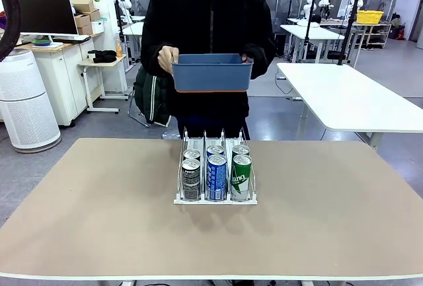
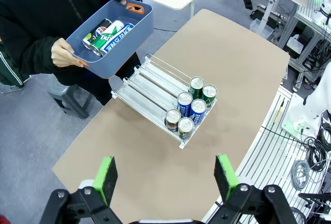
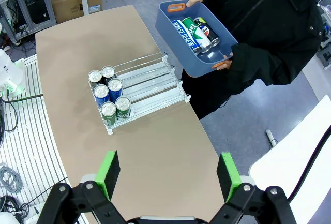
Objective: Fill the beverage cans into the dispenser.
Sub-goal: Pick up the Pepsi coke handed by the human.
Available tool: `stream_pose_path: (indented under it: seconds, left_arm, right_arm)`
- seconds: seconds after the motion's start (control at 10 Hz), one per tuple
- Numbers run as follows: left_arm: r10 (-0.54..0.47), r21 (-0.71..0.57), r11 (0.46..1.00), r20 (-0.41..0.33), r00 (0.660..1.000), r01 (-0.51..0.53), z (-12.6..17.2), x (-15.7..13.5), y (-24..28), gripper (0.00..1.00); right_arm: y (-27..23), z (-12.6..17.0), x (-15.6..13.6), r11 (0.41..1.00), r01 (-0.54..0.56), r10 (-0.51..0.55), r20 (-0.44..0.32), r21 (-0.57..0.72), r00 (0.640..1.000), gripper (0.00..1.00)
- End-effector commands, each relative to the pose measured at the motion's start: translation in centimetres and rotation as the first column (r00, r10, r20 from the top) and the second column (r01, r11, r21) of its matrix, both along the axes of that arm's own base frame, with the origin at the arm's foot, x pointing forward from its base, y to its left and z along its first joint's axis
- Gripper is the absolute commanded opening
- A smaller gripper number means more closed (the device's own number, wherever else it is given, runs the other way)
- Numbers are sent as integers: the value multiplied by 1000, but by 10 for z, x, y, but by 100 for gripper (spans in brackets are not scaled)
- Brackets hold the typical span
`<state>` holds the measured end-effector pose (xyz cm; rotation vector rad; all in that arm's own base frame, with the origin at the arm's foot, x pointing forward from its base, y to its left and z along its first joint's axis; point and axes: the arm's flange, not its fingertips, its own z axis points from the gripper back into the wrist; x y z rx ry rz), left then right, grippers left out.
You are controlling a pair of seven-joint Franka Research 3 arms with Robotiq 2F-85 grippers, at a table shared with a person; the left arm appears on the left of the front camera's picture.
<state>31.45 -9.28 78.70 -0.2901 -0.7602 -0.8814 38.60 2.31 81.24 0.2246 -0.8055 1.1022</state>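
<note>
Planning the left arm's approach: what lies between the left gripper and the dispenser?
Bare table lies between the open left gripper and the dispenser, as the left wrist view shows.

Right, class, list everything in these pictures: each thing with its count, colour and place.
table: one, tan, under the rack
rack: one, white, mid-table
racked cans: six, two black, two blue, two green, upright at the rack's front
bin: one, blue with orange handles, held beyond the table's far edge
binned cans: three, blue, green, black, lying in the bin
left gripper: one, black with green pads, open, above the table
right gripper: one, same colours, open, above the table
hands: two, the person's, at the bin's ends
</note>
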Motion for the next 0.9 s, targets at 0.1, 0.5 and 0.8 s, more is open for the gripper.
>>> stream_pose_path:
  seconds: [0.1, 0.5, 0.8]
  left_arm:
    - [0, 0, 1000, 1, 1000, 0, 0, 0, 0, 100]
    - [0, 0, 1000, 1, 1000, 0, 0, 0, 0, 100]
    - [0, 0, 1000, 1, 1000, 0, 0, 0, 0, 100]
  right_arm:
    - [0, 0, -1, 1000, 0, 0, 1, 1, 1000, 100]
    - [0, 0, -1, 1000, 0, 0, 1, 1, 1000, 100]
    - [0, 0, -1, 1000, 0, 0, 1, 1, 1000, 100]
